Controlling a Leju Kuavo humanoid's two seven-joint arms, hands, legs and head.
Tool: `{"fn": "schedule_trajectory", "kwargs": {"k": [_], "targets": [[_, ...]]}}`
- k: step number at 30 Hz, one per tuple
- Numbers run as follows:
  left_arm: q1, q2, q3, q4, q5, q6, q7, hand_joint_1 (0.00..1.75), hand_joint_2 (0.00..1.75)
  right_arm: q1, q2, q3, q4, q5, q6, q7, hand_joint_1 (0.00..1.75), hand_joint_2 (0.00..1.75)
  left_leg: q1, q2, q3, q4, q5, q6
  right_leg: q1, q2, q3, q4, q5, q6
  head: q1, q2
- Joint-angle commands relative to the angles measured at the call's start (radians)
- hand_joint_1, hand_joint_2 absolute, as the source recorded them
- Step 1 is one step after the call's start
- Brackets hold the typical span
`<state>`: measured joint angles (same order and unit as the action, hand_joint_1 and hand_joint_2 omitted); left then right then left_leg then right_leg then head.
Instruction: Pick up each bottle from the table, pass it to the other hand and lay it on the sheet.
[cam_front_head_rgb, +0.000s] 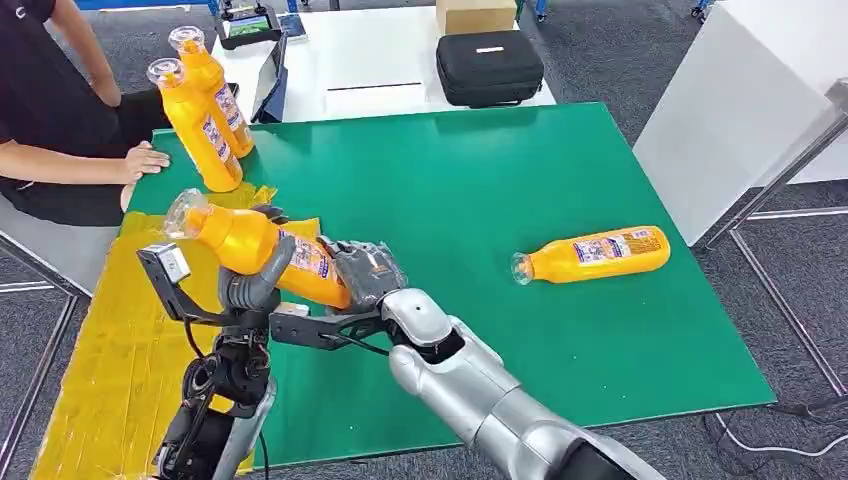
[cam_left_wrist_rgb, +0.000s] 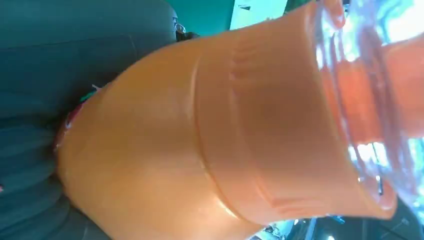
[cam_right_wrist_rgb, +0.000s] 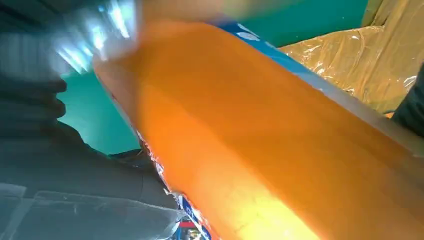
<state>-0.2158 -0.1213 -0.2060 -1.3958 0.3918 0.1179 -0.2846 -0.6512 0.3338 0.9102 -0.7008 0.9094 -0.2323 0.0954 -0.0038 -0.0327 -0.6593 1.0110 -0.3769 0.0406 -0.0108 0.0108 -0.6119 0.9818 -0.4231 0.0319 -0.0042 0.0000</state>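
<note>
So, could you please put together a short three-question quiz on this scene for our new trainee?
1. True or false: both robot hands touch the tilted orange bottle above the table's left side.
2. How many orange bottles are in the head view in all?
3. The bottle lying alone rests on: A) the yellow sheet, B) the green table, C) the black case.

Key: 1 true, the left hand and right hand both grip it. 2 four, counting the two bottles by the person. 3 B.
</note>
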Motion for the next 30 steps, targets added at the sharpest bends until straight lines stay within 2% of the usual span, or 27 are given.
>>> {"fn": "schedule_trajectory", "kwargs": {"k": [1,5,6,7,8,9,10,13,14,16,19,23,26,27,30], "targets": [[-0.164,-0.012,-0.051,0.053,-0.044,0.008,-0.015,1.75,1.75,0.041,-0.036,0.004,0.013,0.016,-0.01,-0.042,1.75,1.75,0.002,-0.005,0.001,0.0,0.0,-0.002,0.002,-0.007,0.004,-0.001,-0.002,-0.001,0.0,0.0],[-0.168,-0.014,-0.048,0.048,-0.047,0.009,-0.014,1.75,1.75,0.036,-0.039,-0.012,0.013,0.018,-0.001,-0.052,1.75,1.75,0.002,-0.004,0.002,0.001,0.0,-0.002,0.002,-0.007,0.005,-0.001,-0.002,-0.001,0.0,0.0],[-0.168,-0.014,-0.048,0.048,-0.047,0.009,-0.014,1.75,1.75,0.036,-0.039,-0.012,0.013,0.018,-0.001,-0.052,1.75,1.75,0.003,-0.004,0.007,0.002,-0.003,-0.003,0.004,-0.009,0.011,0.0,-0.005,-0.002,0.0,0.0],[-0.166,-0.013,-0.047,0.047,-0.046,0.009,-0.014,1.75,1.75,0.039,-0.037,-0.012,0.012,0.018,-0.001,-0.053,1.75,1.75,0.002,-0.004,0.003,0.0,-0.001,-0.002,0.002,-0.007,0.006,-0.001,-0.002,-0.001,0.0,0.0],[-0.166,-0.007,-0.053,0.045,-0.074,0.028,-0.024,1.75,1.75,0.044,-0.038,-0.022,0.003,0.015,-0.015,-0.057,0.02,1.75,0.003,-0.004,0.005,0.001,-0.001,-0.002,0.003,-0.007,0.008,-0.001,-0.003,-0.001,0.0,0.0],[-0.168,0.0,-0.06,0.037,-0.15,0.081,-0.056,1.75,1.75,0.04,-0.049,-0.04,-0.007,0.009,-0.021,-0.057,0.0,1.75,0.002,-0.003,0.003,0.0,-0.001,-0.002,0.002,-0.006,0.006,-0.001,-0.002,-0.001,0.0,0.0],[-0.168,0.003,-0.061,0.026,-0.197,0.115,-0.069,1.75,1.75,0.038,-0.061,-0.059,-0.019,0.004,-0.022,-0.051,0.0,0.0,0.002,-0.003,0.005,0.001,-0.002,-0.003,0.003,-0.006,0.008,-0.001,-0.003,-0.001,0.0,0.0],[-0.157,0.042,-0.057,-0.006,-0.563,0.348,-0.086,1.75,1.75,0.063,-0.138,-0.171,-0.136,0.009,-0.041,-0.037,0.0,0.0,0.002,-0.005,0.002,0.001,0.0,-0.002,0.002,-0.008,0.006,-0.001,-0.002,-0.001,0.0,0.0],[-0.156,0.07,-0.06,0.014,-0.798,0.462,-0.045,1.75,1.75,0.085,-0.154,-0.22,-0.156,0.003,-0.072,-0.063,0.0,0.0,0.002,-0.004,0.002,0.0,0.0,-0.001,0.002,-0.006,0.004,-0.001,-0.001,0.0,0.0,0.0],[-0.142,0.079,-0.016,0.025,-1.119,0.553,0.046,1.75,1.75,0.128,-0.197,-0.323,-0.203,0.006,-0.112,-0.099,0.0,0.0,0.001,-0.004,0.002,-0.001,0.0,-0.001,0.001,-0.005,0.005,-0.001,-0.001,0.0,0.0,0.0],[-0.124,0.109,0.018,0.075,-1.378,0.485,0.173,1.75,1.75,0.194,-0.266,-0.459,-0.365,-0.071,-0.1,-0.151,0.0,0.0,0.001,-0.004,0.006,-0.001,-0.001,-0.002,0.002,-0.007,0.01,-0.002,-0.002,0.0,-0.001,0.0],[-0.118,0.102,0.029,0.083,-1.385,0.486,0.163,1.75,1.75,0.212,-0.268,-0.482,-0.409,-0.065,-0.061,-0.156,0.0,0.0,0.0,-0.006,0.001,0.0,0.0,-0.001,0.0,-0.006,0.005,-0.001,-0.001,0.0,0.001,0.0],[-0.106,0.142,0.018,0.145,-1.712,0.47,0.302,1.75,1.75,0.247,-0.303,-0.534,-0.497,-0.128,-0.047,-0.178,0.0,0.0,0.0,-0.003,0.004,0.0,-0.002,-0.002,0.001,-0.004,0.008,-0.001,-0.001,0.0,0.0,0.0],[-0.104,0.164,0.006,0.209,-1.866,0.449,0.379,1.75,1.75,0.286,-0.329,-0.559,-0.567,-0.141,-0.022,-0.191,0.0,0.0,0.0,-0.003,0.006,0.0,-0.002,-0.003,0.001,-0.006,0.01,-0.001,-0.002,-0.001,0.0,0.0],[-0.144,0.168,-0.049,0.446,-1.945,0.392,0.403,1.75,1.75,0.376,-0.401,-0.615,-0.698,-0.112,0.05,-0.189,0.0,0.0,-0.001,-0.009,0.006,-0.002,0.0,-0.002,0.0,-0.01,0.011,-0.003,-0.002,0.0,0.0,0.0]]}}
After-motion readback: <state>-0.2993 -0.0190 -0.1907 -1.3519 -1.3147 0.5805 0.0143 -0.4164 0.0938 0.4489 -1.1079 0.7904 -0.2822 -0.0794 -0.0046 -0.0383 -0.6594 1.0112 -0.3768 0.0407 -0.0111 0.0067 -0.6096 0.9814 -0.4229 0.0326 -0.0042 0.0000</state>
